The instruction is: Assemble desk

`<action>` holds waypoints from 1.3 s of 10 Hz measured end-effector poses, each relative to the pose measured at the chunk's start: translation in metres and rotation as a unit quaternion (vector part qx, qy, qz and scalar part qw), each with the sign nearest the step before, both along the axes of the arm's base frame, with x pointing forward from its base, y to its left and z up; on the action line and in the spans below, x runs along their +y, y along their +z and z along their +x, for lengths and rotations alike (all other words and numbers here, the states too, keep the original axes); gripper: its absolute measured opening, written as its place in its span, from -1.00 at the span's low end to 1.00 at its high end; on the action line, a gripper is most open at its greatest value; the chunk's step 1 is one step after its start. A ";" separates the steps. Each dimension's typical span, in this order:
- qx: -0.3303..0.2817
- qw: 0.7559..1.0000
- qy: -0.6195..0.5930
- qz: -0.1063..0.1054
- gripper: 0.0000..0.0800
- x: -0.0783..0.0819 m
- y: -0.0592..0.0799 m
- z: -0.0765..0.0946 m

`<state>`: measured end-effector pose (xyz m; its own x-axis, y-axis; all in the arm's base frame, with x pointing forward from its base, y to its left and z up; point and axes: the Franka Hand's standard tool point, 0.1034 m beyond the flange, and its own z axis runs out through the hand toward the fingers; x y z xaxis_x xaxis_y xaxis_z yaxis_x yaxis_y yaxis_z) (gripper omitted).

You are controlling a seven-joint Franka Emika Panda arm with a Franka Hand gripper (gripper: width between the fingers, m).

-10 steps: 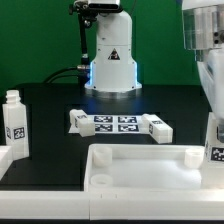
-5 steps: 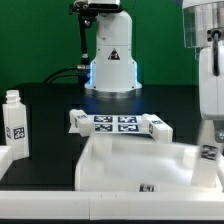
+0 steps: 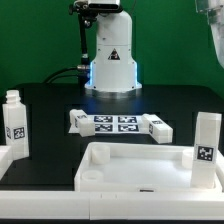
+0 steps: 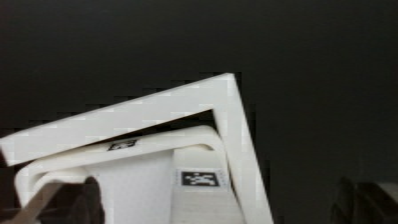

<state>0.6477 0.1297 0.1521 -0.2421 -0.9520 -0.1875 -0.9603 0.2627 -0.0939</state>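
Note:
The white desk top (image 3: pixel 140 168) lies flat at the front of the black table, rim up. One white leg (image 3: pixel 207 140) with a tag stands upright in its corner socket on the exterior view's right. It also shows in the wrist view (image 4: pixel 187 185), on the desk top's corner (image 4: pixel 214 100). A second tagged leg (image 3: pixel 14 121) stands on the table at the exterior view's left. My gripper (image 4: pixel 203 216) is above the standing leg, with dark fingers (image 4: pixel 39 205) spread wide on either side and not touching it. Only a bit of the arm (image 3: pixel 213 25) shows in the exterior view.
The marker board (image 3: pixel 118 123) lies on the table behind the desk top. The white robot base (image 3: pixel 110 55) stands at the back with a cable to its left. Another white part (image 3: pixel 5 160) sits at the front edge on the exterior view's left.
My gripper has let go of the leg and risen almost out of the exterior view. The desk top, tilted half a second ago, now lies flat, with the leg upright in its corner.

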 end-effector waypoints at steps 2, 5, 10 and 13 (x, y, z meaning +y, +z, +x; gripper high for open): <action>-0.001 1.000 0.000 -0.001 0.62 0.001 -0.002 0.000; -0.009 0.998 0.057 -0.009 0.62 0.003 -0.002 -0.004; -0.030 0.952 0.303 -0.045 0.62 0.010 -0.013 -0.032; -0.045 0.914 0.398 -0.057 0.62 0.009 -0.015 -0.032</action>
